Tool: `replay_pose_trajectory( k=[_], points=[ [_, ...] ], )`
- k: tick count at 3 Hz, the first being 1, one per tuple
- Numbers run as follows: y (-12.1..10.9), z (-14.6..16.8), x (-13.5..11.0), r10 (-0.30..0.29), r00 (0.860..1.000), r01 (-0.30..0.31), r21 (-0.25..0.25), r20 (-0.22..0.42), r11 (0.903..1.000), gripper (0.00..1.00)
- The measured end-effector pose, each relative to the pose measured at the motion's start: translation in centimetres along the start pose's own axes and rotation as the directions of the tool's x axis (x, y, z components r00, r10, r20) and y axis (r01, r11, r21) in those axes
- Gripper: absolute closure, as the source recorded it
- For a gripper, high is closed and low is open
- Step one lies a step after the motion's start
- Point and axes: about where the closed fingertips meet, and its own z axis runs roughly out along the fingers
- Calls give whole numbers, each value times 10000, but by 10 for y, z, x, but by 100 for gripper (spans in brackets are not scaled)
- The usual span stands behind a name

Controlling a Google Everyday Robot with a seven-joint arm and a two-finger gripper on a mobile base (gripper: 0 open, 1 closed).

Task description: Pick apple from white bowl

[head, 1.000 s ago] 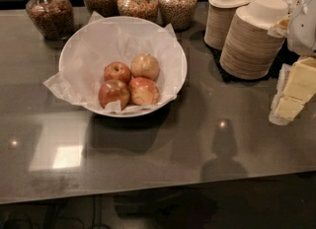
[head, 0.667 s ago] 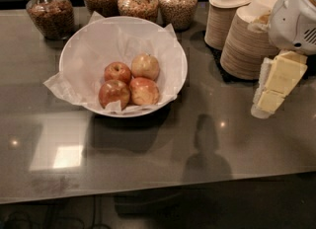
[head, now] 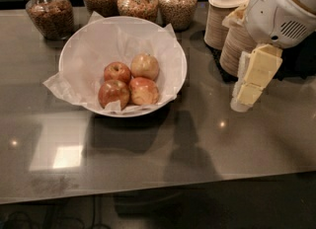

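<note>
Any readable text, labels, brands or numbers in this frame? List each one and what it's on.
No readable text anywhere in view.
No label shows on the jars.
The white bowl is blank.
The stacked paper bowls carry no print.
The hand, over the table to the right of the white bowl, has no marking; the arm housing shows only a vent grille.

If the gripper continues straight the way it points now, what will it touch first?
Probably the tabletop. The gripper hangs right of the white bowl, pointing down and slightly left, so it would miss the bowl and the apple, though depth is unclear.
</note>
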Motion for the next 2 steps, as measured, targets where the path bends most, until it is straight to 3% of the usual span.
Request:
replay_pose_trajectory(
  k=[1,2],
  points=[
    [-4,10,-8,104,9988,-106,41,474,9999,0],
    [-19,42,-44,-83,9857,131,-274,1682,9995,0]
  ],
)
